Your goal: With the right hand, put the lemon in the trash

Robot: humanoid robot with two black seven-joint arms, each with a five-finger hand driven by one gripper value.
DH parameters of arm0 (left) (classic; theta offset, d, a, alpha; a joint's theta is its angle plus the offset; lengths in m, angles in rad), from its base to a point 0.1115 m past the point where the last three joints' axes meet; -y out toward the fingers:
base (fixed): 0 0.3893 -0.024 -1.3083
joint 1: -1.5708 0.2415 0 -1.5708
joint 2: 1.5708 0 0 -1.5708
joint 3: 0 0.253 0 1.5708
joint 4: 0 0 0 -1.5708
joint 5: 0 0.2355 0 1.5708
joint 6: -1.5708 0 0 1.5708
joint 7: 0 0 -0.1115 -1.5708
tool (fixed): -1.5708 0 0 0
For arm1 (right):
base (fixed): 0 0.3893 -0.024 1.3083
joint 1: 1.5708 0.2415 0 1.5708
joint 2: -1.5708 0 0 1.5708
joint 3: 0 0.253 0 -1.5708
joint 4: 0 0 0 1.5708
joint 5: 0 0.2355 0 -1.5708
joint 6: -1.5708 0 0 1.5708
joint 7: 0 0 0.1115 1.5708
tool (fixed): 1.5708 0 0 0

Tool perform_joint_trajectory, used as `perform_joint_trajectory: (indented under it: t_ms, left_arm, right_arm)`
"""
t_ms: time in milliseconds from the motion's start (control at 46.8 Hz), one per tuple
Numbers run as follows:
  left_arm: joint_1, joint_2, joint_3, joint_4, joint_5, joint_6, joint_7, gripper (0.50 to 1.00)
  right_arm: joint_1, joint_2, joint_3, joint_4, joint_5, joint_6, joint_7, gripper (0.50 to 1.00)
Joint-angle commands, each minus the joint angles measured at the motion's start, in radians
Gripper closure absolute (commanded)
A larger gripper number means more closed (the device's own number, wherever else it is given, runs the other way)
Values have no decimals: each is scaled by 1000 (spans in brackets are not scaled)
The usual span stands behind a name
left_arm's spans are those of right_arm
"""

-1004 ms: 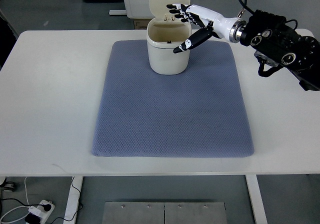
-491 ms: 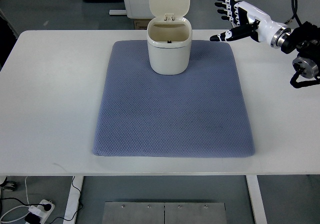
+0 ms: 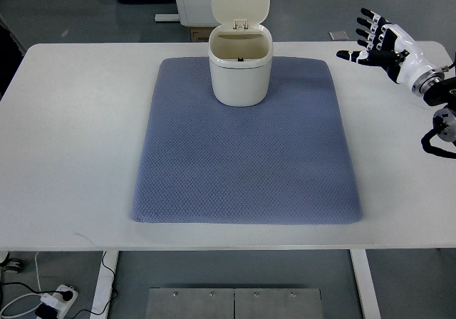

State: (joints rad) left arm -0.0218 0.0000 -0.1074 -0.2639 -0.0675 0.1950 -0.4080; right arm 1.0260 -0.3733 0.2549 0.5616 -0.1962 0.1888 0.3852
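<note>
A cream trash bin [image 3: 241, 70] stands upright at the far middle of the blue-grey mat [image 3: 246, 148], its lid [image 3: 241, 0] swung up and back. No lemon shows anywhere; the bin's inside looks dark and I cannot see its bottom. My right hand [image 3: 372, 40] hovers over the table's far right, well to the right of the bin, fingers spread and holding nothing. The left arm does not appear.
The white table [image 3: 71, 134] carries only the mat and bin. Beyond its far edge stand white furniture and a cardboard box [image 3: 196, 34]. A power strip [image 3: 53, 301] lies on the floor at the lower left.
My right hand has drawn back from above the bin's opening to the right, out over the table's far right corner, staying open the whole time.
</note>
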Motion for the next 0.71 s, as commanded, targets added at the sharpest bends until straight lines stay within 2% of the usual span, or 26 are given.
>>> perform_joint_trajectory:
  t_ms: [0,192,342,684]
  left_arm:
    - [0,0,0,0,0,0,0,500]
    - [0,0,0,0,0,0,0,500]
    - [0,0,0,0,0,0,0,500]
    - [0,0,0,0,0,0,0,500]
  right_arm:
    - [-26,-4,0,0,0,1,9,500]
    - [-101,-47,9,11,1,6,11,500]
    - [-211,-59,179,21,35,9,-5,500]
    - [-399,-52,431,236,34,-38,-11,500]
